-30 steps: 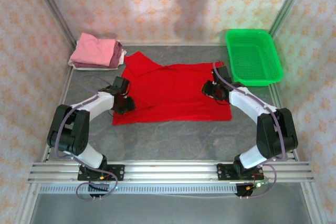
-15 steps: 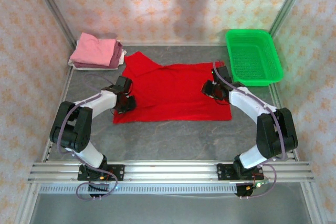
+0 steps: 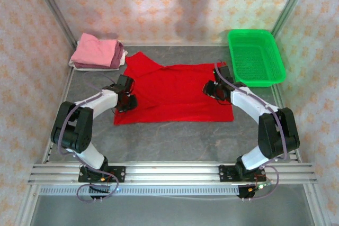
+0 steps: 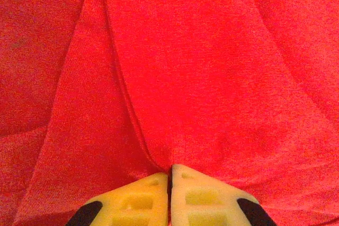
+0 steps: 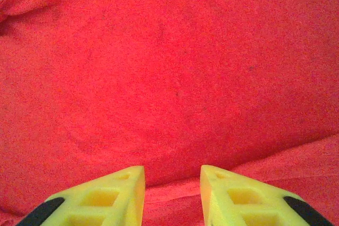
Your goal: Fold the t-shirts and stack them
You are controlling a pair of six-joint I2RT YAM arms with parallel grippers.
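One red t-shirt (image 3: 175,93) lies spread out flat in the middle of the grey table (image 3: 175,141). I see its neck end pointing to the far left corner and its bottom edge on the right side.

My left gripper (image 3: 126,101) sits on the left edge of the red t-shirt, near the front corner. In the left wrist view its two yellow fingers (image 4: 204,194) are pressed tight together. They pinch a bit of the red cloth, and long folds run away from the tips.

My right gripper (image 3: 212,89) is over the right part of the red t-shirt, close to the right edge. In the right wrist view its yellow fingers (image 5: 233,194) stand a little apart. Red cloth shows in the gap between them. I cannot tell if they touch the cloth.

More folded shirts sit in a pile (image 3: 98,51) at the far left corner, right beside the red one. Pink is on top, with a darker one and a whitish one under it.

At the far right corner is a green basket (image 3: 256,56), near the right gripper but not touching it.
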